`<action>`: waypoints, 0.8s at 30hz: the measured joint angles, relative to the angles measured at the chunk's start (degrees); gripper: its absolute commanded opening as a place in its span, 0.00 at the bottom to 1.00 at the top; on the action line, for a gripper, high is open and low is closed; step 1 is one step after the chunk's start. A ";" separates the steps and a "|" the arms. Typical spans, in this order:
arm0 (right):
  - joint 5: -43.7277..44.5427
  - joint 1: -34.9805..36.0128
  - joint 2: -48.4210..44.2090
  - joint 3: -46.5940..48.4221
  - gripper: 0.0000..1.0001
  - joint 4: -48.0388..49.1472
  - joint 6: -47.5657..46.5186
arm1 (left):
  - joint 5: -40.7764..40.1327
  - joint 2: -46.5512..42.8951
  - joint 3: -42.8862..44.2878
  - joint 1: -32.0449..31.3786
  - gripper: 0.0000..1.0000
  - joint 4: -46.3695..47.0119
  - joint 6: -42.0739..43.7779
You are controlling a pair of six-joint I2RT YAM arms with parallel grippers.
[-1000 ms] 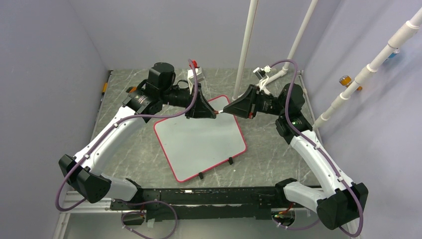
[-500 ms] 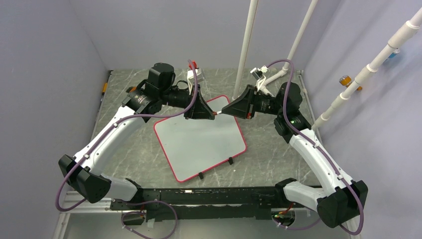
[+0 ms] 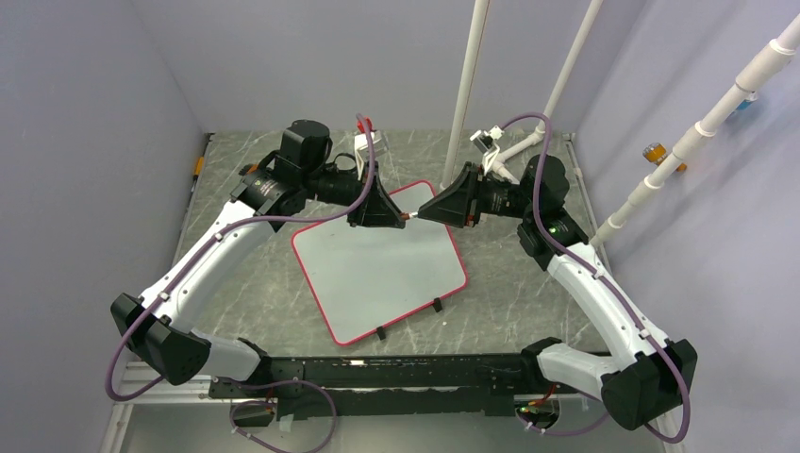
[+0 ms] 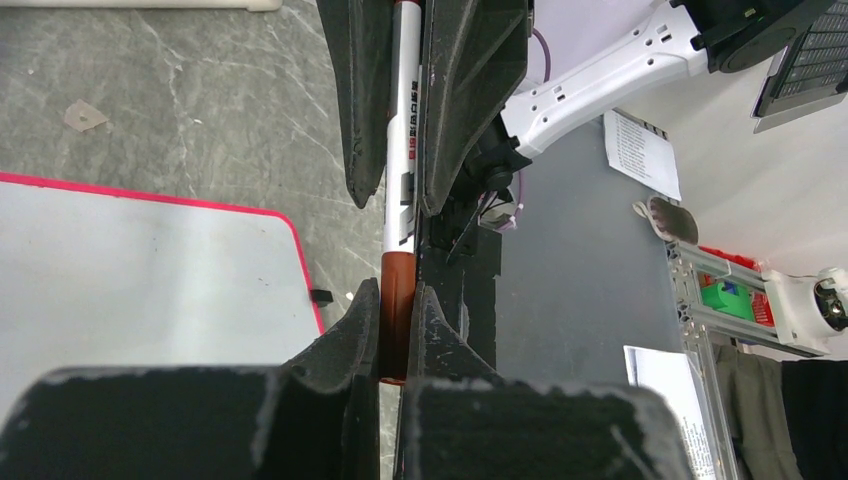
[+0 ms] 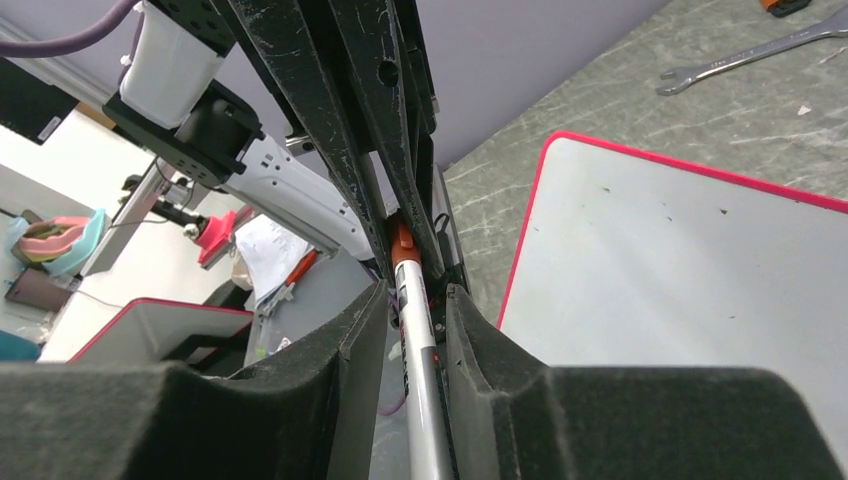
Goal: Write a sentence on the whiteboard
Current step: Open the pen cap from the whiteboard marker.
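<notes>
The whiteboard (image 3: 377,269) lies flat on the marble table, white with a red-pink rim and two black clips (image 3: 437,306) on its near edge. No sentence shows on it; its face is blank in the left wrist view (image 4: 140,270) and the right wrist view (image 5: 680,260). A marker (image 3: 408,215) hangs in the air above the board's far corner, held by my left gripper alone. My left gripper (image 3: 398,216) (image 4: 397,295) is shut on its reddish-brown cap (image 4: 397,300). My right gripper (image 3: 422,213) (image 5: 412,295) is part open around its white barrel (image 5: 420,350), tip to tip with the left.
White pipes (image 3: 467,85) stand at the back and right of the table. A wrench (image 5: 740,60) lies on the table beyond the board's far edge. Purple walls close in on both sides.
My right gripper has opened a little. The left gripper and the board have stayed put.
</notes>
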 measured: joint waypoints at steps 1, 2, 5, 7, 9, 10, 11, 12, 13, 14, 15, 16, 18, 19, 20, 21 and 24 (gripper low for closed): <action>0.00 0.04 0.00 0.00 0.30 -0.09 -0.09 | 0.00 0.00 0.00 0.02 0.00 -0.07 0.00; 0.00 0.11 0.00 0.02 0.30 -0.17 -0.17 | 0.00 0.00 0.00 0.02 0.00 -0.15 0.00; 0.02 0.24 0.00 0.04 0.26 -0.26 -0.39 | 0.04 -0.02 0.00 0.07 0.00 -0.37 0.02; 0.02 0.28 0.00 0.04 0.23 -0.28 -0.44 | 0.09 -0.07 0.00 0.07 0.00 -0.50 0.02; -0.04 0.33 0.00 0.04 0.19 -0.33 -0.44 | 0.20 -0.13 0.00 0.07 0.00 -0.52 0.09; -0.09 0.37 0.00 0.04 0.18 -0.28 -0.44 | 0.22 -0.17 0.00 0.09 0.00 -0.57 0.17; -0.24 0.42 0.00 0.09 0.15 -0.24 -0.39 | 0.26 -0.17 0.00 0.13 0.00 -0.63 0.37; -0.31 0.48 0.00 0.09 0.11 -0.20 -0.39 | 0.42 -0.17 0.00 0.15 0.00 -0.74 0.61; -0.52 0.55 0.00 0.11 0.08 -0.17 -0.37 | 0.48 -0.17 0.00 0.17 0.00 -0.92 0.76; -0.63 0.61 0.00 0.11 0.02 -0.15 -0.37 | 0.59 -0.17 0.00 0.17 0.00 -1.01 0.85; -0.72 0.63 0.00 0.11 0.00 -0.13 -0.37 | 0.72 -0.17 0.00 0.17 0.00 -1.11 0.90; -0.92 0.66 0.02 0.11 0.00 0.00 -0.37 | 0.85 -0.22 0.00 0.17 0.00 -1.20 0.92; -1.16 0.81 0.09 0.11 0.00 0.24 -0.35 | 0.87 -0.37 0.00 0.17 0.00 -1.42 0.94; -1.22 0.94 0.09 0.11 0.00 0.35 -0.35 | 0.87 -0.48 0.00 0.17 0.00 -1.57 1.01; -1.27 1.07 0.09 0.11 0.00 0.37 -0.37 | 0.87 -0.59 0.00 0.17 0.00 -1.86 1.05; -1.31 1.22 0.09 0.11 0.00 0.37 -0.39 | 0.87 -0.72 0.00 0.17 0.00 -2.21 1.07; -1.33 1.49 0.07 0.11 0.00 0.39 -0.44 | 0.85 -1.11 0.00 0.26 0.00 -2.62 1.09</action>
